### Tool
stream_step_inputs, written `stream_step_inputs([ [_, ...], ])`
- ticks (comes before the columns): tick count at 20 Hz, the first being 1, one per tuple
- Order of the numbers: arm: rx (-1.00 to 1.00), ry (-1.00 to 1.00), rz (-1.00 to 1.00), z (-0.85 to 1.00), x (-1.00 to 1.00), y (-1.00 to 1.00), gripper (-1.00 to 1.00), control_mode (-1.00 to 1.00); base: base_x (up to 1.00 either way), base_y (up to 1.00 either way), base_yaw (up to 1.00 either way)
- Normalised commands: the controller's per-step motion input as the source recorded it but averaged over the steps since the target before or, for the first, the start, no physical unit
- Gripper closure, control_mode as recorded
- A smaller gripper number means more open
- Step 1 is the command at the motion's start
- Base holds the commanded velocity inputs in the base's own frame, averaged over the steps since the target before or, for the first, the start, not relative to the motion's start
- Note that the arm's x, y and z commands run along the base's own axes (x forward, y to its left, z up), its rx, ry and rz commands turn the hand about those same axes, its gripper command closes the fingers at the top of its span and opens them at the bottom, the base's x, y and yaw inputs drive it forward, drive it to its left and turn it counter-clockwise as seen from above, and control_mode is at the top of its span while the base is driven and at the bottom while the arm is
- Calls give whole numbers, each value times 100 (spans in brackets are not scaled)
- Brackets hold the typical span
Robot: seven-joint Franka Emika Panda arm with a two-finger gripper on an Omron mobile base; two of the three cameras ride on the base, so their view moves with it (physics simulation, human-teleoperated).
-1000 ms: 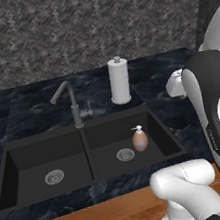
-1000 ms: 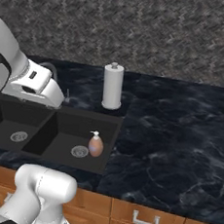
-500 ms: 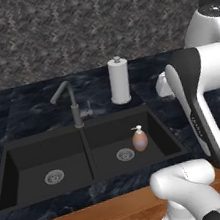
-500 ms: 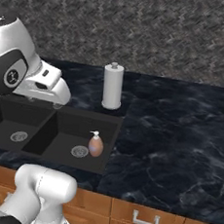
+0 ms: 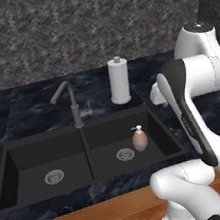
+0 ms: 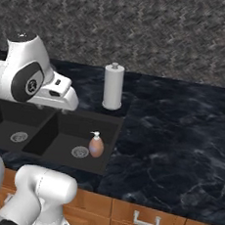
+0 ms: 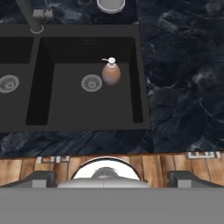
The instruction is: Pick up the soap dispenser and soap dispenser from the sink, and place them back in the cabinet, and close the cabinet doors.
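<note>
Soap dispenser, the peach-orange one, stands upright in the right basin of the sink, just beside the drain. Gripper spread wide above; descend while moving forward over it, then pinch its rounded body below the pump.

- The arm has a glossy white shell with smooth, rounded segments.
- A long dark band — black or very dark grey — runs along one link.
- A round dark disc marks one joint.
- The base is a thick white rounded cylinder.
- The pincer has two small dark finger tips.
</note>
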Motion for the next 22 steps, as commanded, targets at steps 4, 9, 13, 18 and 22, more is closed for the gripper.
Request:
stream_step_inputs([
  [4,0,4,5,-33,27,0,-100,-100,0,0,0],
  [9,0,2,5,-30,24,0,-100,-100,0,0,0],
  [13,0,2,6,-27,23,0,-100,-100,0,0,0],
  [18,0,2,6,-30,27,0,-100,-100,0,0,0],
  [22,0,2,6,-27,35,0,-100,-100,0,0,0],
])
